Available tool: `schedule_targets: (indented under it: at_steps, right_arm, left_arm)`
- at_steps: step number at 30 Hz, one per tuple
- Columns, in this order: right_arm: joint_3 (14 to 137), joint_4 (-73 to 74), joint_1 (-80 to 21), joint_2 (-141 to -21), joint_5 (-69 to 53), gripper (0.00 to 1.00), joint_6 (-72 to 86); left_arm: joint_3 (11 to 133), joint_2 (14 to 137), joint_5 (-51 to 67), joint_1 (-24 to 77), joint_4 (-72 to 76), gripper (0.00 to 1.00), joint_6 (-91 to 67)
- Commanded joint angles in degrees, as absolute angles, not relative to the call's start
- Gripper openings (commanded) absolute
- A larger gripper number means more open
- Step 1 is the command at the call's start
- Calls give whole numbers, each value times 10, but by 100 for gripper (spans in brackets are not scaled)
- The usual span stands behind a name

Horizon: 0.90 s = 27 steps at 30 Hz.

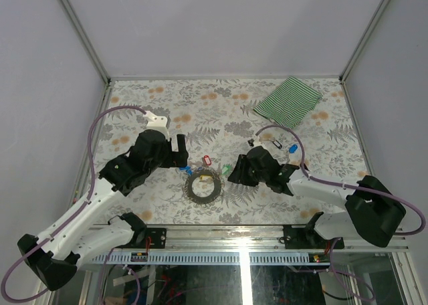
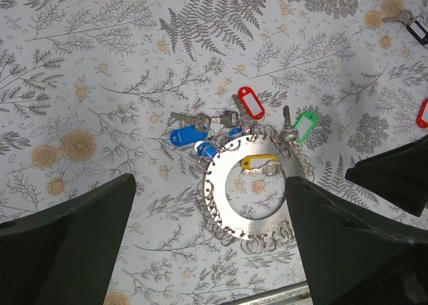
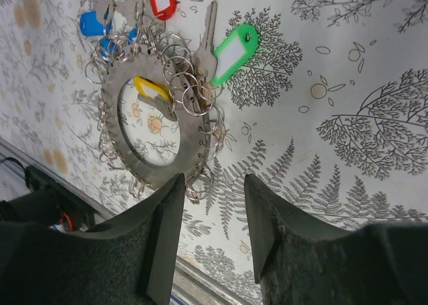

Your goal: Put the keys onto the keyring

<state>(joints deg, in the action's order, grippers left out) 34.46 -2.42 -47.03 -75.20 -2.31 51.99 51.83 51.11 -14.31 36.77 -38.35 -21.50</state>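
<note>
- The left gripper stands wide open and holds nothing. In its wrist view the keyring lies on the table between its two dark fingers.
- The right gripper is partly open, with a narrow gap between the fingers. Only patterned table cover shows in the gap, and it grips nothing. The keyring's near edge lies just beyond its left fingertip.
- The keyring is a flat grey metal annulus fringed all round with small wire loops. It rests near the front middle of the table, between the two grippers.
- The yellow-tagged key lies inside the ring's hole, its key end over the plate's inner edge.
- The green-tagged key touches the loops on the rim; whether it is threaded on cannot be told.
- The red-tagged key and two blue-tagged keys cluster against the far rim.
- The white label windows on the red and green tags are plain.
- A black-tagged key and another blue-tagged one lie well apart, beyond the right gripper.
- A green-striped cloth lies at the far right on the fern-and-flower table cover.
</note>
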Motion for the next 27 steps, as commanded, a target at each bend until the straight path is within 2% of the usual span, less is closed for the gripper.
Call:
schedule_targets:
  at_steps: [1, 7, 27]
  right_arm:
    - [338, -89, -468, -772, -4, 46, 615]
    - [328, -121, -471, -798, -37, 41, 641]
    - [291, -201, -504, -856, -48, 37, 700]
  left_arm:
    - [514, 503, -139, 372, -370, 97, -199]
    - [514, 507, -135, 373, -366, 97, -198]
    - [511, 507, -131, 373, -362, 97, -196]
